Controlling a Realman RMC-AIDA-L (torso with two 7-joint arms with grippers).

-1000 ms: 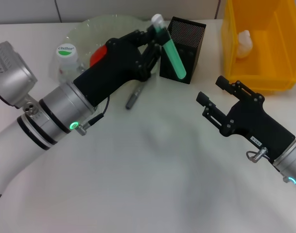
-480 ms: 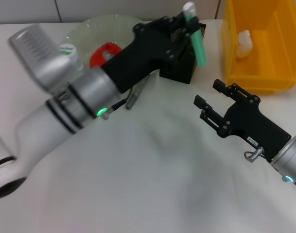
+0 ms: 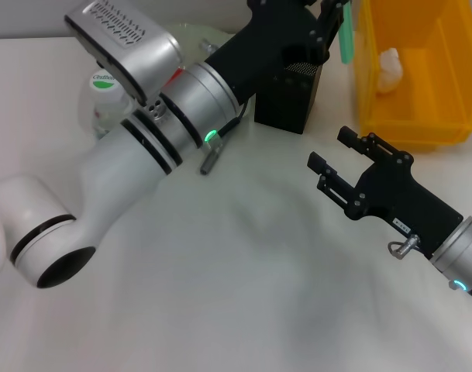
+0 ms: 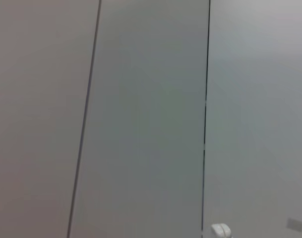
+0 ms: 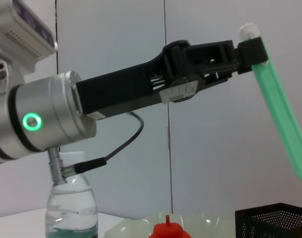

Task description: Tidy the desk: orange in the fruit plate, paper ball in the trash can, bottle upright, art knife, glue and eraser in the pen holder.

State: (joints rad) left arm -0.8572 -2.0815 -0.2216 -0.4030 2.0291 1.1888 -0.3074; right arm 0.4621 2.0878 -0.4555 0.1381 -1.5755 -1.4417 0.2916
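Glue (image 5: pixel 282 121) hung tilted above the pen holder (image 3: pixel 286 97), clamped in the left gripper (image 5: pixel 250 49) jaws. Its lower end should sit over the opening before release. Right gripper (image 3: pixel 344 159) waited with jaws open.

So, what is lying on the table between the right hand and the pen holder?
Nothing: in the head view, the table between the right hand and the pen holder is bare.

- Glue stick (image 5: pixel 282 124): translucent green body, white cap.
- Left gripper (image 3: pixel 329 23): black, on a silver and white arm with a green light ring.
- Pen holder (image 3: pixel 288 97): black mesh.
- Trash can (image 3: pixel 422 74): bright yellow; white paper ball (image 3: pixel 389 68) inside.
- Orange (image 5: pixel 169 230): red-orange.
- Fruit plate (image 5: pixel 136 225): translucent pale green.
- Bottle (image 3: pixel 105 97): clear, white cap with green mark.
- Right gripper (image 3: pixel 340 167): black.
- Table (image 3: pixel 243 294): white.
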